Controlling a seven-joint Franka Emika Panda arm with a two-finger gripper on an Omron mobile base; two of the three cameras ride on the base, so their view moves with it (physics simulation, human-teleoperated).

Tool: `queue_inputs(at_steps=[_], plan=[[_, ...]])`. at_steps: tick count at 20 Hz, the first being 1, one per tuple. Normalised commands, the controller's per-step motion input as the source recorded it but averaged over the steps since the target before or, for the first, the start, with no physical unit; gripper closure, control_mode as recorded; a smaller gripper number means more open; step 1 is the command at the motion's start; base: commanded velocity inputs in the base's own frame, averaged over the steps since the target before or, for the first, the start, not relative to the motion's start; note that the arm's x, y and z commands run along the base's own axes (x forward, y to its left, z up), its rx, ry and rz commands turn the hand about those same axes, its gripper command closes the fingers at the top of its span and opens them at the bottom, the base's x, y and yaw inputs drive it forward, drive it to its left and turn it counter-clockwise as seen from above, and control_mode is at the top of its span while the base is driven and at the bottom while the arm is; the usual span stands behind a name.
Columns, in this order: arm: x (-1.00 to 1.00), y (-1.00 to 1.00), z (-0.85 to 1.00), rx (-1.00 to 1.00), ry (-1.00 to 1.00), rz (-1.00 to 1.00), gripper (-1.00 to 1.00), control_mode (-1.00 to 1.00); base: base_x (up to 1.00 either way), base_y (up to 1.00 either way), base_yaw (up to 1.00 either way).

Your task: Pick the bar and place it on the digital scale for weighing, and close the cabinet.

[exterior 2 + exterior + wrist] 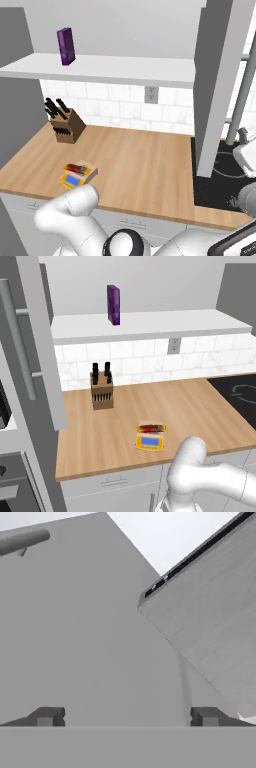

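The red-wrapped bar (151,428) (77,167) lies flat across the grey top plate of the yellow digital scale (149,442) (75,178), near the wooden counter's front edge. The cabinet stands open: its left door (42,341) with a long bar handle (17,341) swings out at the left, and its right door (220,85) juts out at the right. In the hand view my gripper (127,717) is open with nothing between its fingertips (47,717), facing a flat light-grey door panel (85,637) with a handle (22,541) at the upper left.
A purple box (113,304) (66,46) stands on the white inner shelf (150,323). A wooden knife block (102,388) (65,125) sits at the back of the counter (190,406). A black cooktop (240,391) lies to the right. White drawers (115,483) run below.
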Motion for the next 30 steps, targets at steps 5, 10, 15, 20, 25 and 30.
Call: queue_inputs(at_steps=[5, 10, 15, 20, 25, 30], plan=[[-0.6, 1.0, 0.34, -0.32, -0.11, 0.04, -1.0, -1.0, 0.0, 0.0, 0.0], [-0.81, 1.0, 0.36, -0.38, -0.25, 0.06, -1.0, -1.0, 0.0, 0.0, 0.0], [-0.53, 1.0, 0.48, -0.4, -0.28, 0.0, -1.0, -1.0, 0.0, 0.0, 0.0], [-0.03, 1.0, 0.2, -0.42, -0.13, -0.04, -1.0, -1.0, 0.0, 0.0, 0.0], [0.08, 1.0, 0.0, -0.35, -0.07, -0.18, -1.0, -1.0, 0.0, 0.0, 0.0], [0.34, 1.0, 0.0, -0.27, -0.12, -0.3, -1.0, -1.0, 0.0, 0.0, 0.0]])
